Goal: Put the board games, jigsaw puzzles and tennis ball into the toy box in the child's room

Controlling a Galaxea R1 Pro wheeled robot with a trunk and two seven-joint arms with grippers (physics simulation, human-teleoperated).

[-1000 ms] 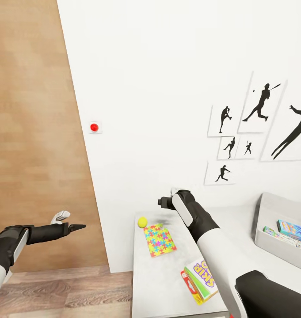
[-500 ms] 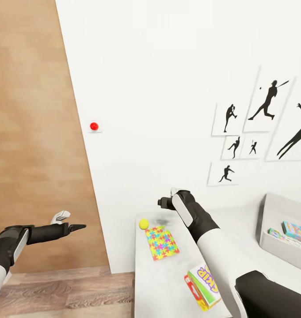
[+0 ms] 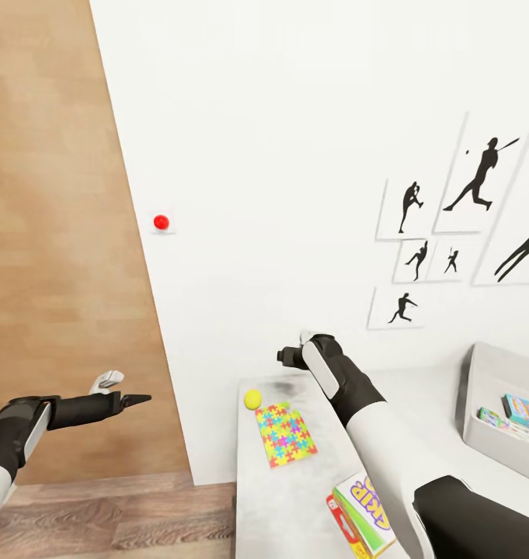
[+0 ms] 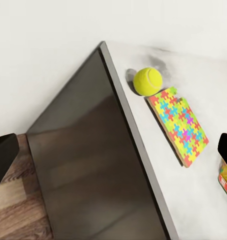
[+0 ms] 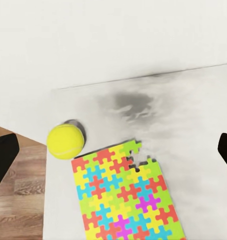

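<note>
A yellow tennis ball (image 3: 252, 399) lies at the far left corner of the table (image 3: 295, 489), with one jigsaw puzzle (image 3: 285, 433) flat just in front of it. A red and green board game (image 3: 361, 516) sits near the table's front edge. The grey toy box (image 3: 493, 373) stands at the right and holds a blue box (image 3: 525, 410) and another colourful box (image 3: 493, 419). My right gripper (image 3: 287, 357) hovers open above the ball (image 5: 66, 141) and puzzle (image 5: 126, 195). My left gripper (image 3: 136, 401) hangs open off the table's left end, facing the ball (image 4: 147, 81).
A white wall with black baseball-player pictures (image 3: 450, 225) and a small red button (image 3: 161, 222) rises behind the table. A brown panel (image 3: 54, 233) and wood floor (image 3: 101, 520) lie to the left. The table's dark side (image 4: 93, 165) faces my left gripper.
The head view has shifted, so the table, toy box and pictures sit further right in the picture, the table and toy box also a little lower. Both arms hold the same pose.
</note>
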